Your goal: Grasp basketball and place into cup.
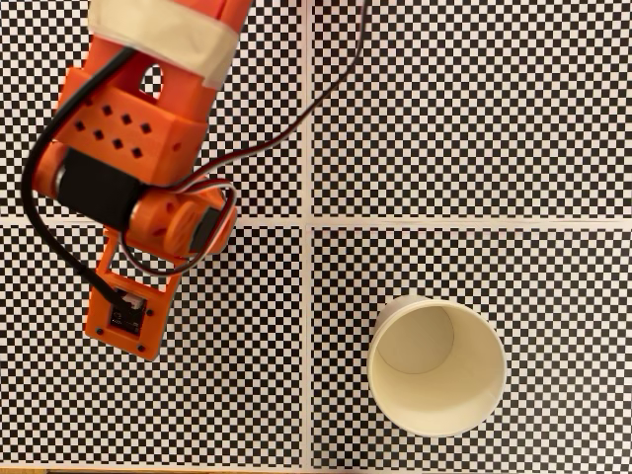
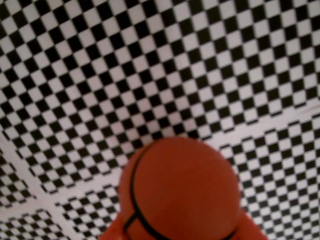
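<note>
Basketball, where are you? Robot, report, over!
Basketball close under the wrist camera, orange finger tips at its sides; grip unconfirmed. Cup upright, empty, to the arm's right in the fixed view. Nothing between.

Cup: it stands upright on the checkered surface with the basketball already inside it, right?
Not quite. The cup stands upright on the checkered surface, but the fixed view shows it empty. The wrist view shows the basketball close under the camera.
</note>
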Controlling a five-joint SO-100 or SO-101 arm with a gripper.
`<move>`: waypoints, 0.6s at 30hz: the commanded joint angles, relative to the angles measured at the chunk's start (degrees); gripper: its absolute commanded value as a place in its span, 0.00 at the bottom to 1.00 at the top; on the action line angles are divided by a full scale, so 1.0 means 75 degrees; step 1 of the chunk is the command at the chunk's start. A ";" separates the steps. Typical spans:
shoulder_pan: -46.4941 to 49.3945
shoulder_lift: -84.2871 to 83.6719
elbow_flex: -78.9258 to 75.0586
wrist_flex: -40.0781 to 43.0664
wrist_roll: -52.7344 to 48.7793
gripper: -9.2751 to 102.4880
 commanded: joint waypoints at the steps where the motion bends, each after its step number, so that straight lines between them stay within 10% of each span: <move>1: 0.0012 0.0035 -0.0211 -0.0070 0.0023 0.10; 18: -0.0762 0.0902 -0.1031 0.0844 0.0680 0.08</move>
